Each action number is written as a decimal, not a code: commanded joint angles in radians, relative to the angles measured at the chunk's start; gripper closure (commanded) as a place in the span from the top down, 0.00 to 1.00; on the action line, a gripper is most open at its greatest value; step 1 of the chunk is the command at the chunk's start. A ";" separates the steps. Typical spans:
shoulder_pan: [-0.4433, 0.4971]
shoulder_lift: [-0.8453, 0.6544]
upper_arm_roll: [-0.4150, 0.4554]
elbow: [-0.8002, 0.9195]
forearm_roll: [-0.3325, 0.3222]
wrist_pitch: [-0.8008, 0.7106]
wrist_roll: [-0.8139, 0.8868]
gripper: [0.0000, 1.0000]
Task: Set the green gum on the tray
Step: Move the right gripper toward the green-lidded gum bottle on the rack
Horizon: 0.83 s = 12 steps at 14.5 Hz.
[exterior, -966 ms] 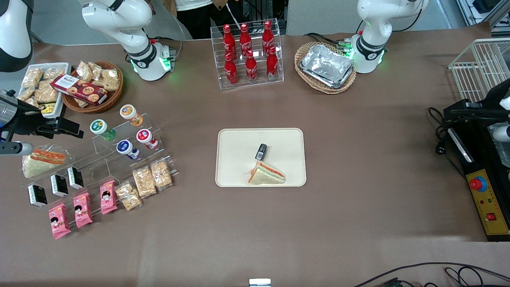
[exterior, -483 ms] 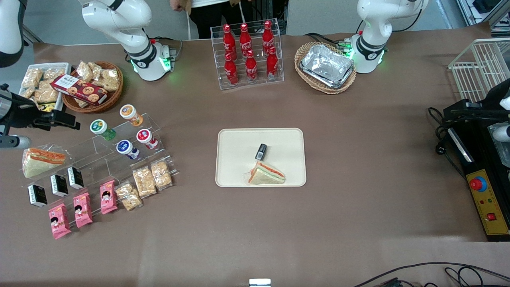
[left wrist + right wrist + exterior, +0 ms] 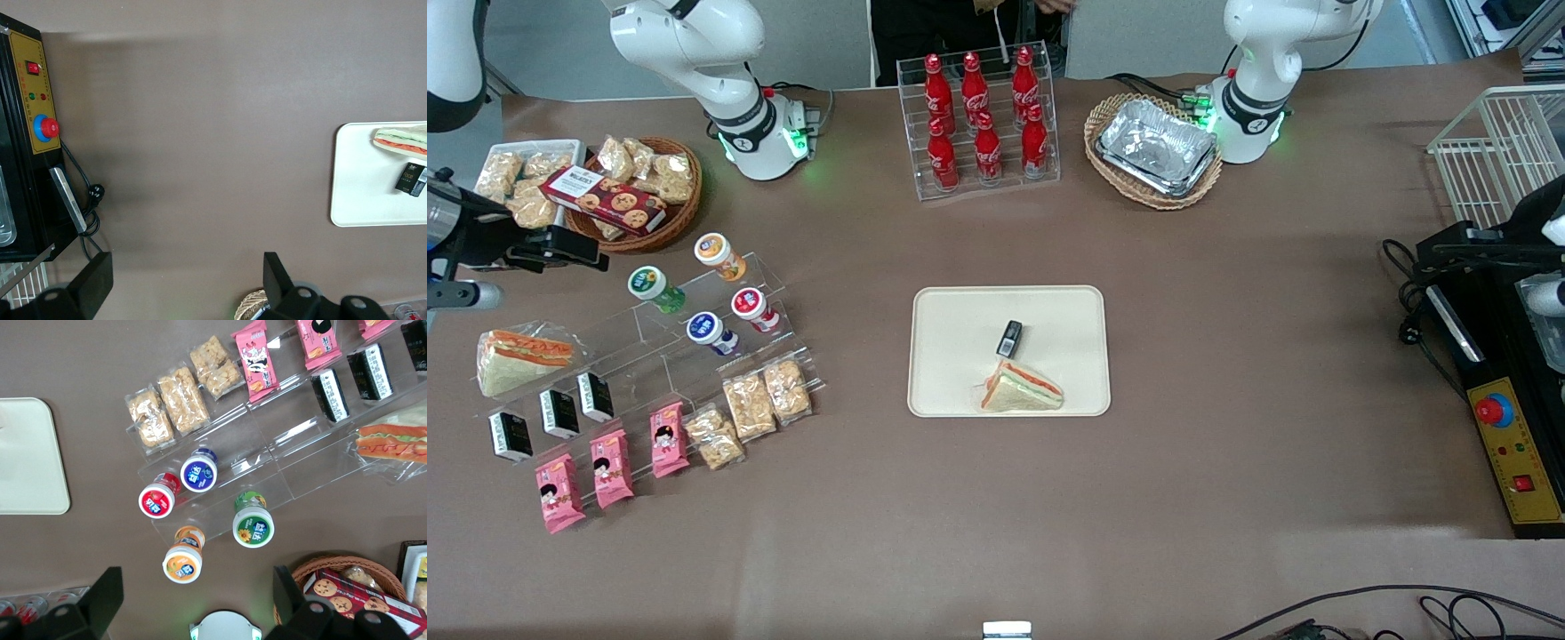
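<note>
1. I see bare brown table between the clear acrylic tiered rack [image 3: 667, 356] and the flat cream-coloured rectangular tray [image 3: 960, 356].
2. My right arm's gripper [image 3: 193, 603] hovers above the rack at its working-arm end, fingers [image 3: 100, 597] spread, gripping nothing.
3. The small green gum bottle with white lid [image 3: 655, 289] lies on the rack's top step, about nine o'clock from the tray, well apart.
4. The tray holds a wrapped triangular sandwich [image 3: 1021, 389] and a small black packet [image 3: 1009, 338].

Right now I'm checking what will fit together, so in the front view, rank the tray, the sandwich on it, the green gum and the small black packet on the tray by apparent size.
1. tray
2. sandwich
3. green gum, much larger than the packet
4. black packet

The end effector hovers near the snack basket, away from all four.
</note>
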 commanded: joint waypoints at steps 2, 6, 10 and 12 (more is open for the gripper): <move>0.002 -0.141 0.007 -0.214 -0.025 0.115 -0.013 1.00; -0.002 -0.195 0.006 -0.323 -0.049 0.190 -0.013 1.00; -0.004 -0.222 0.003 -0.421 -0.059 0.262 -0.016 1.00; -0.004 -0.221 0.003 -0.447 -0.066 0.276 -0.019 1.00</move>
